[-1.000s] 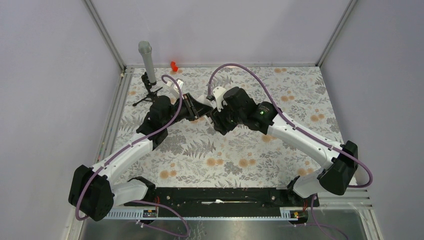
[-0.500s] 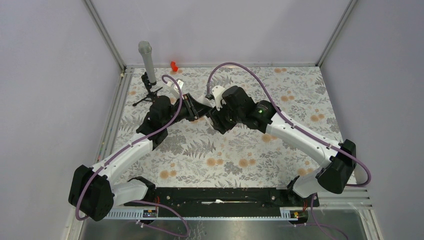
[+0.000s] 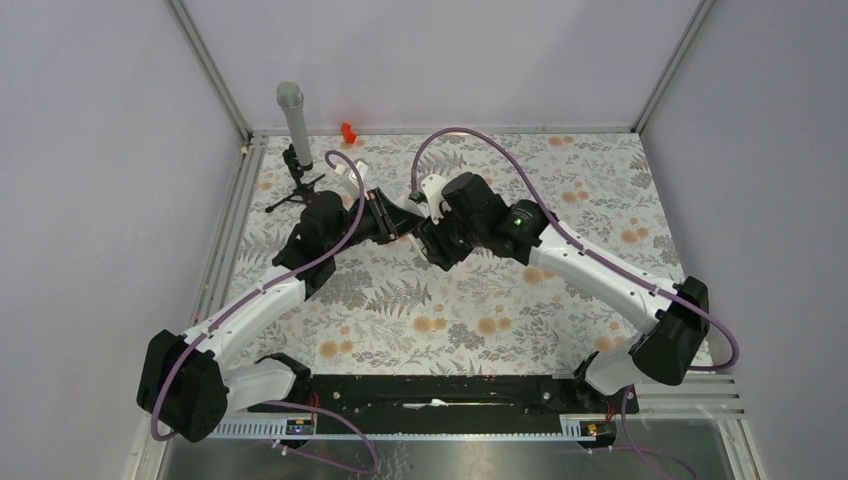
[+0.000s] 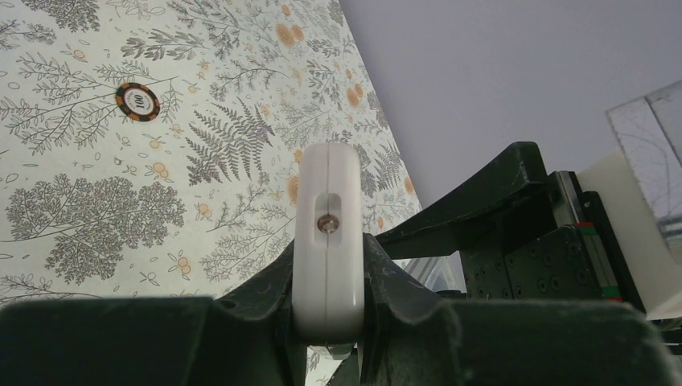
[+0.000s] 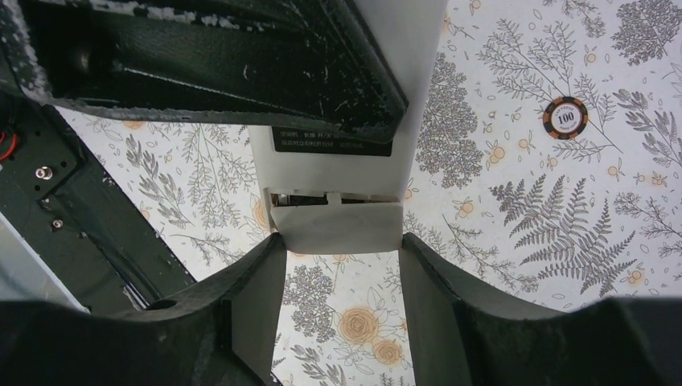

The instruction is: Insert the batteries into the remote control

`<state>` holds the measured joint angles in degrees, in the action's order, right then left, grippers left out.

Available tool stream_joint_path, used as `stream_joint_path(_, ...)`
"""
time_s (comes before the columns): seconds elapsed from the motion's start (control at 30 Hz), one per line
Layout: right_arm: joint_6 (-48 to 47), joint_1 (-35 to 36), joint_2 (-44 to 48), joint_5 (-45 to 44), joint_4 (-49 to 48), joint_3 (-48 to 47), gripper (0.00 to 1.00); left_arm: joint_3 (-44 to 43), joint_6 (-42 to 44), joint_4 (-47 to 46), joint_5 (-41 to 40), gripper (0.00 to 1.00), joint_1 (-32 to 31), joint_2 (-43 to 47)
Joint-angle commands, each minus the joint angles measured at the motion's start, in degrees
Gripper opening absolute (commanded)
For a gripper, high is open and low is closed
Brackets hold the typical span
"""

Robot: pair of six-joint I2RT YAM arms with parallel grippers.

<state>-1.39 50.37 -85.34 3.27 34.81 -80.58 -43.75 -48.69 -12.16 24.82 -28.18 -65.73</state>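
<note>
My left gripper (image 4: pixel 328 269) is shut on the remote control (image 4: pixel 327 229), a slim white body held edge-on above the floral cloth. In the right wrist view the remote control (image 5: pixel 334 165) shows its plain white back with a dark label. A small flat white cover piece (image 5: pixel 336 227) sits against its lower end, a thin dark gap between them. My right gripper (image 5: pixel 338 253) is shut on that cover, fingertips on its two sides. Both grippers meet near the table's far middle (image 3: pixel 412 226). The batteries are hidden.
A black and orange poker chip (image 5: pixel 566 117) lies on the cloth beneath the grippers. At the far left a grey cylinder on a small tripod (image 3: pixel 293 130) stands, with a small red object (image 3: pixel 348 132) at the back edge.
The right arm has edged slightly left toward the left gripper. The left arm and the remote have held still.
</note>
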Motion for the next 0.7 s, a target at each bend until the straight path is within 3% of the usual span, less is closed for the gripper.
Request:
stream_joint_path(0.0,-2.5,0.3,-0.7,2.2,2.2,-2.8,0.49,-2.9,0.7,-1.8,-0.5,0.00,-0.4,1.3)
stream_joint_path(0.67,-3.9,0.3,-2.6,4.5,2.8,-4.9,0.52,-1.5,2.2,-3.1,-0.6,0.00,-0.4,2.6)
